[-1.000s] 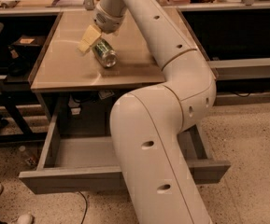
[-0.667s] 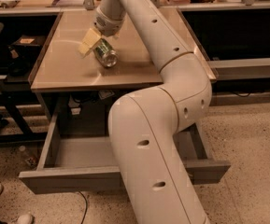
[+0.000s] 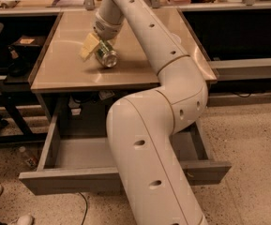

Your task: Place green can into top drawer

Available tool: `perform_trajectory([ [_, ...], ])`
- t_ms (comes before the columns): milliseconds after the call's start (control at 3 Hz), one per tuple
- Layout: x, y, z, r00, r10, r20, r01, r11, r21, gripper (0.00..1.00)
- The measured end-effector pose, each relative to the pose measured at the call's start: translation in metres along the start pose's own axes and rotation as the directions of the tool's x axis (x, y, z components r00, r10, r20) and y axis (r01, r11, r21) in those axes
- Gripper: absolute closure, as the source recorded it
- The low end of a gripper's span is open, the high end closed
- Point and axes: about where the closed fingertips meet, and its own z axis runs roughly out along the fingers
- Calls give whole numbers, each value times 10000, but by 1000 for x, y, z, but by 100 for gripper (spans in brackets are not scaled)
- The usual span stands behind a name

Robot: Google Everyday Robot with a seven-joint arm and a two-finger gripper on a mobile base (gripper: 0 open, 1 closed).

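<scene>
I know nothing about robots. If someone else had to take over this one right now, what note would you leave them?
Gripper: above the table, near its middle, with its fingers starting to close around the green can.
Green can: tipped on its side between the fingers, shiny end facing the camera. It lies on the table.
Top drawer: pulled open below the table's front edge; the part not hidden by the arm holds nothing.
Done: drawer open.
Left: grasp the can, carry it forward past the table edge, lower it into the drawer, release.
</scene>
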Motion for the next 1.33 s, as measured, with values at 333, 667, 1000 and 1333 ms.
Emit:
perform_trajectory([
  [333, 0, 0, 0, 10000, 0, 0, 0, 10000, 0, 40],
  [667, 0, 0, 0, 10000, 0, 0, 0, 10000, 0, 63],
  [1000, 0, 0, 0, 10000, 0, 1, 0, 10000, 0, 87],
  [1333, 0, 0, 0, 10000, -4, 2, 4, 10000, 1, 100],
])
